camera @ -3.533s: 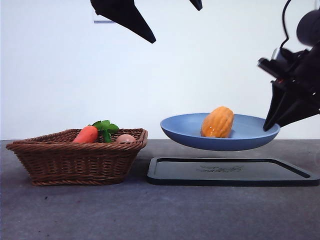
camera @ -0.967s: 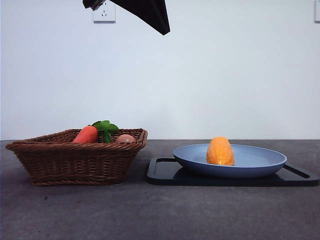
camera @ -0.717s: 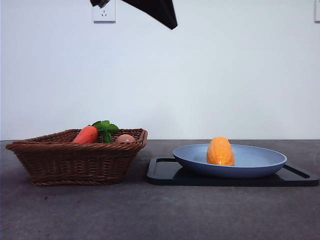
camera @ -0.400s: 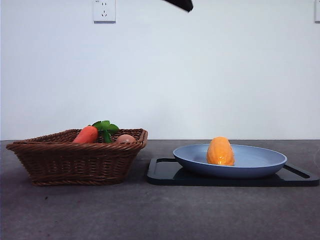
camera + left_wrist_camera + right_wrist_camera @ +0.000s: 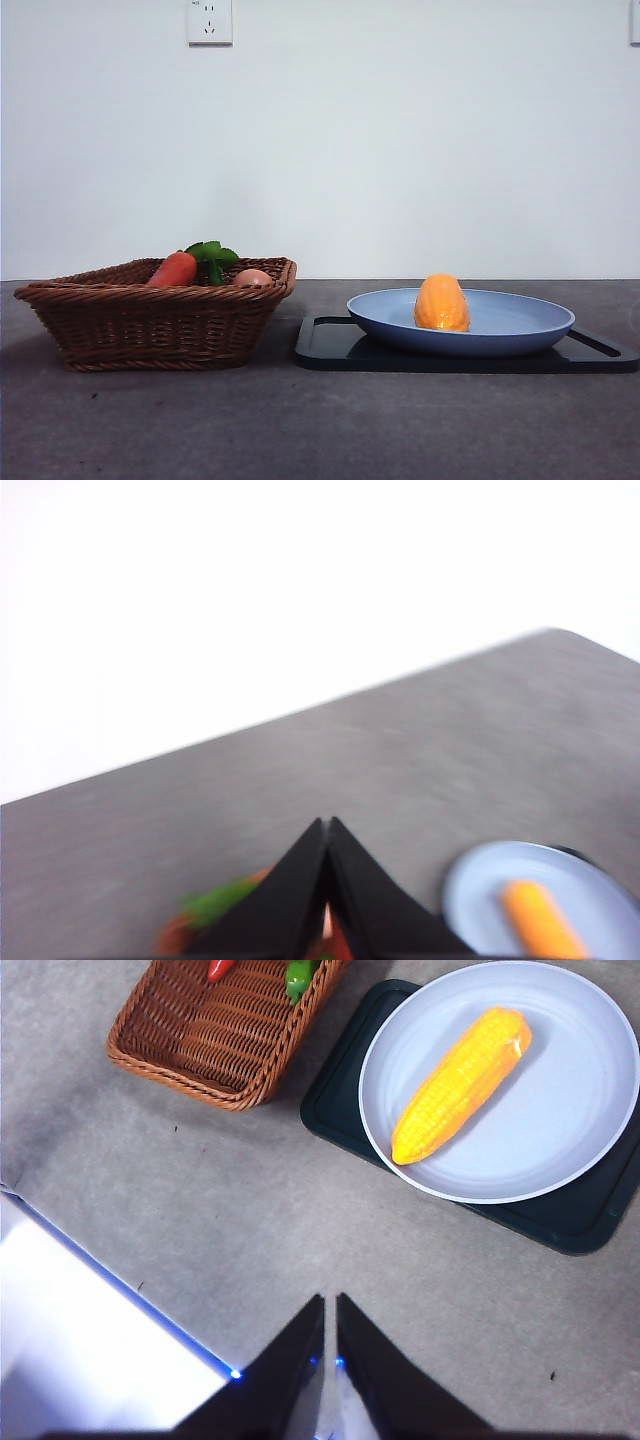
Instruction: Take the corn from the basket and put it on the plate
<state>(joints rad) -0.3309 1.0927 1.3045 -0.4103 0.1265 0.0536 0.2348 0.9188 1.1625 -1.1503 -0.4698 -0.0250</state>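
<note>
Corn (image 5: 441, 303) lies on the plate (image 5: 520, 340), now set on the black tray (image 5: 330, 352) beside the basket (image 5: 150, 325), while both arms have withdrawn with left gripper (image 5: 327, 825) and right gripper (image 5: 330, 1302) jaws closed and empty, so the task looks complete.

We see the corn (image 5: 461, 1084), a yellow-orange cob with a bumpy kernel surface, lying on its side across the middle of the plate (image 5: 580, 1150), well ahead of the right gripper (image 5: 330, 1305), whose jaws are nearly closed and hold nothing. The plate is round, light blue, with a raised rim. The basket (image 5: 180, 1065), brown woven wicker with flaring sides, sits just beside it, farther from that gripper.
</note>
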